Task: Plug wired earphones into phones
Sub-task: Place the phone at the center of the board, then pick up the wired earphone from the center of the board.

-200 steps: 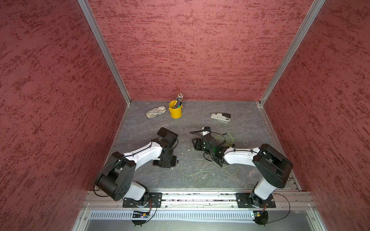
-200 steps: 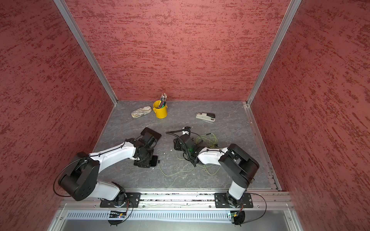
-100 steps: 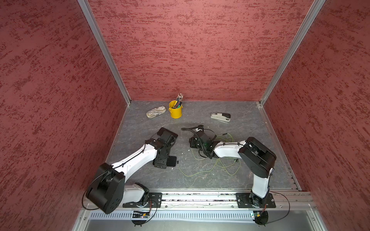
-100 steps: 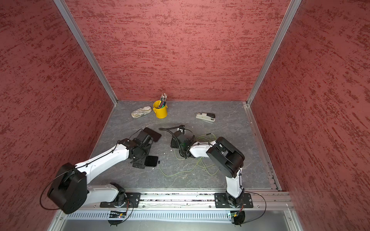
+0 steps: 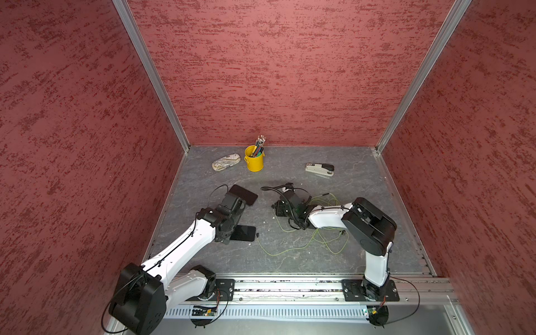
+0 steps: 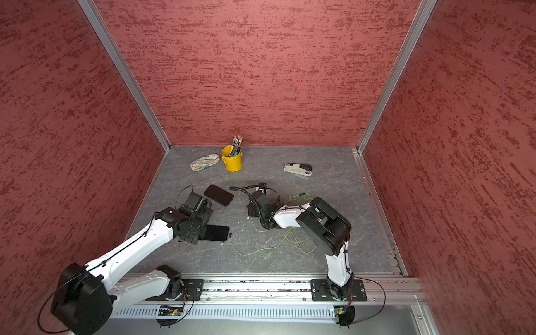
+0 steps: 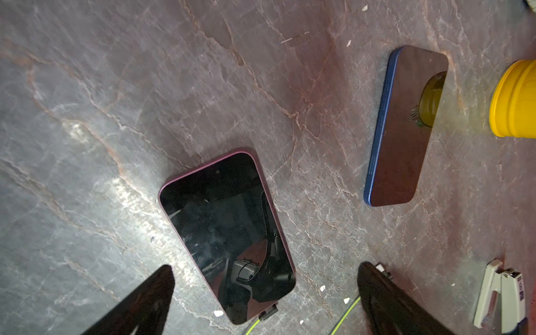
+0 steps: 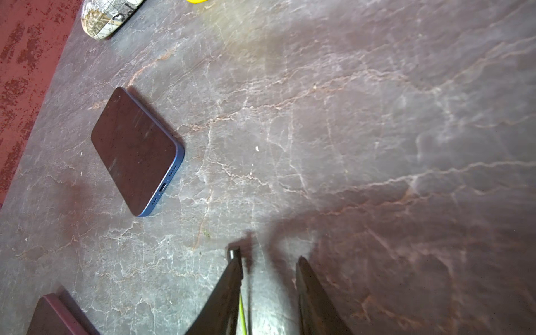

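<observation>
Slate tabletop (image 5: 362,191) first; right gripper (image 8: 269,258) stands part-open, a plug (image 8: 233,251) and green cable (image 8: 242,310) lie against one finger, clamped or not I cannot tell; in a top view the blue phone (image 5: 244,195) lies at its ten o'clock, port end towards it; left gripper (image 7: 265,265) gapes wide over the maroon phone (image 7: 226,232), seemingly already plugged; likely trouble: a loosely held plug twisting or dropping, or the unheld blue phone sliding when pushed.

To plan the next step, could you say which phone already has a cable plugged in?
The pink-edged phone, with a green cable plugged into its end; the blue-edged phone has an empty port.
</observation>
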You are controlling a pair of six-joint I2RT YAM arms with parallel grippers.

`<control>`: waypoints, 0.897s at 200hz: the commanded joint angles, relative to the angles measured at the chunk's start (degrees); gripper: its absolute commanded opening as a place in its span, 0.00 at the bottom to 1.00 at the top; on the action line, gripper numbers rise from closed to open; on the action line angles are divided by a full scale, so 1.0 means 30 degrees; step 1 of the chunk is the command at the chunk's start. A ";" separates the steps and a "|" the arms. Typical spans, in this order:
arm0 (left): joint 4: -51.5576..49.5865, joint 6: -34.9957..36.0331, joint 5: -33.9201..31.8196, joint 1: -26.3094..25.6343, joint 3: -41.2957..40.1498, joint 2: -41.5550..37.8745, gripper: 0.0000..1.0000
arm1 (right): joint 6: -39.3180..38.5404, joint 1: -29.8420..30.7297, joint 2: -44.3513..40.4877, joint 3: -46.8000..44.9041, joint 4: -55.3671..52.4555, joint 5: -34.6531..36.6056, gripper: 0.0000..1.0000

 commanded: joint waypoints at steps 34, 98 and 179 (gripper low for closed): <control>0.1051 0.2028 0.1095 0.0479 -0.0094 0.0699 1.00 | -0.0708 0.0161 0.1111 0.1116 0.0542 -0.1009 0.31; 0.1270 0.2321 0.1466 0.0589 -0.0156 0.0877 1.00 | -0.1059 0.0174 0.1479 0.1591 0.0371 -0.1658 0.25; 0.1702 0.3379 0.2208 0.0597 0.0109 0.1258 1.00 | -0.0983 0.0372 0.1599 0.1196 0.0780 -0.1764 0.17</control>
